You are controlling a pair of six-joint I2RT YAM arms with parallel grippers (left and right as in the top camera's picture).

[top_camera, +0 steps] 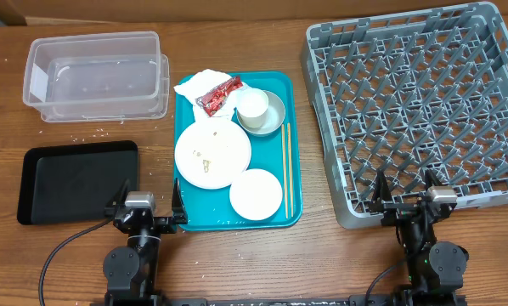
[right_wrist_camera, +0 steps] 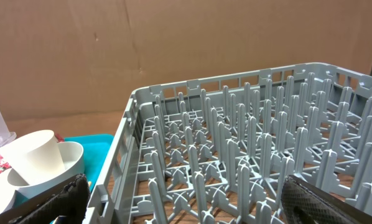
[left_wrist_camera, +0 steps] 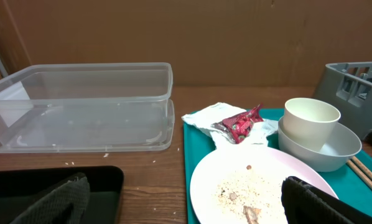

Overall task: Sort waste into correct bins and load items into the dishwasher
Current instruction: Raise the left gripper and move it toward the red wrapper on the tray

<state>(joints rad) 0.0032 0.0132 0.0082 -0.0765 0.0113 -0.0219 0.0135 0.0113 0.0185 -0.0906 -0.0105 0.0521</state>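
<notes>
On the teal tray (top_camera: 292,127) lie a large white plate (top_camera: 212,153) with rice-like scraps (left_wrist_camera: 239,186), a smaller white plate (top_camera: 256,194), a white cup (top_camera: 253,106) inside a grey bowl (top_camera: 277,112), a crumpled white napkin (top_camera: 205,83) and a red wrapper (top_camera: 218,94) on it. The clear tub (top_camera: 97,75) and black tray (top_camera: 76,180) lie to the left. The grey dish rack (top_camera: 420,102) stands at the right. My left gripper (top_camera: 145,204) is open and empty at the tray's near left corner. My right gripper (top_camera: 404,197) is open and empty at the rack's near edge.
A pair of wooden chopsticks (top_camera: 286,170) lies along the teal tray's right side. Small crumbs are scattered on the wooden table around the clear tub. A cardboard wall stands behind the table.
</notes>
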